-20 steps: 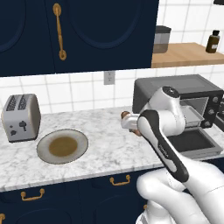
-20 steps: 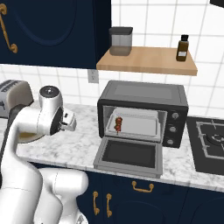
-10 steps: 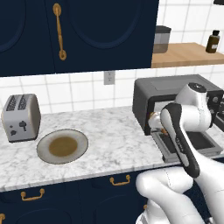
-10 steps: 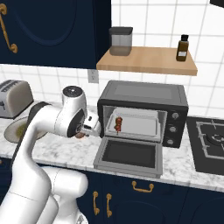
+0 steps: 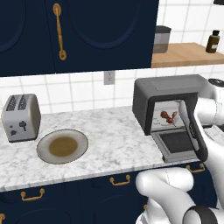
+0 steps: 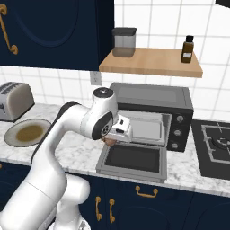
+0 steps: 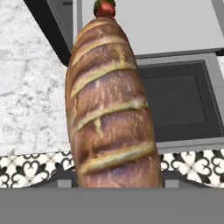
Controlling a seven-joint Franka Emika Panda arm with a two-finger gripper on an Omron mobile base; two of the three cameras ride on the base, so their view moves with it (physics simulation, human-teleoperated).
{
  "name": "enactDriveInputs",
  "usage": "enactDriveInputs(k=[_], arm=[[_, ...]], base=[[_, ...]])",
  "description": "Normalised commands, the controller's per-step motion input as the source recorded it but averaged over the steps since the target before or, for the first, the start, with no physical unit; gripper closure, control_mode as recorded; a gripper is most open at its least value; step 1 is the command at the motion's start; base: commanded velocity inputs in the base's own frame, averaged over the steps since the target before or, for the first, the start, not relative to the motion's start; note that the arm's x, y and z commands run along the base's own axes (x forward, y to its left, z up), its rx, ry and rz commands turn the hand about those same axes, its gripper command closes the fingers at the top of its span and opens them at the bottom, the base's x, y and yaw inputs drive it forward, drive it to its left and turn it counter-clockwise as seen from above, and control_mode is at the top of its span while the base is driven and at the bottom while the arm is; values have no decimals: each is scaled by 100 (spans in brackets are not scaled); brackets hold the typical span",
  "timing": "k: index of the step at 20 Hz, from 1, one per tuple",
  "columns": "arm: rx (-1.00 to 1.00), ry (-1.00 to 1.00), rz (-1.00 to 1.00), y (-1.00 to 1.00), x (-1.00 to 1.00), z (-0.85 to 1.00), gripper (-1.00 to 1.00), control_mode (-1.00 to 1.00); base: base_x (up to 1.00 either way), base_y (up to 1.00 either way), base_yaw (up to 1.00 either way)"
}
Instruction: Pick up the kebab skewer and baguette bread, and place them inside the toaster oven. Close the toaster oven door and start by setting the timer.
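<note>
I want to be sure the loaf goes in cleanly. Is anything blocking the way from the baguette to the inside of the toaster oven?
Nothing blocks it. The toaster oven door lies dropped open below the baguette bread. The kebab skewer already sits inside the toaster oven, toward one side, so the tray has room beside it.

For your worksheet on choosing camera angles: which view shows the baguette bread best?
The hand view: the baguette bread runs nearly its whole height, crust slashes sharp, above the open toaster oven door. In the right base view just a brown bit peeks under the wrist. In the left base view the arm covers it.
</note>
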Motion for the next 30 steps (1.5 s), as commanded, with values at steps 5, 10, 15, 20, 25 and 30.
enactDriveInputs(k=[5,10,15,20,25,30], arm=[[-8,0,0,-71,17,0,100,-100],[-8,-3,0,-9,24,-4,100,-100],[-2,0,0,0,31,-1,100,-100],[0,0,0,0,13,-16,100,-100],[0,-2,0,0,20,-27,100,-100],[0,0,0,-9,29,-9,100,-100]], base=[[0,0,0],[0,0,0],[0,0,0],[0,0,0],[0,0,0],[0,0,0]])
